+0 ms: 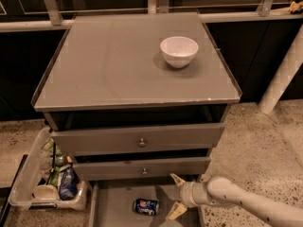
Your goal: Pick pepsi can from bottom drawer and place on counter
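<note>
The pepsi can lies on its side on the floor of the open bottom drawer, near the middle. My gripper is low at the right of the drawer, just right of the can and apart from it. Its two pale fingers are spread open and hold nothing. The arm reaches in from the lower right. The counter is the grey cabinet top above.
A white bowl stands on the counter's back right. Two shut drawer fronts with knobs overhang the bottom drawer. A clear bin of snacks sits on the floor at left. A white post stands at right.
</note>
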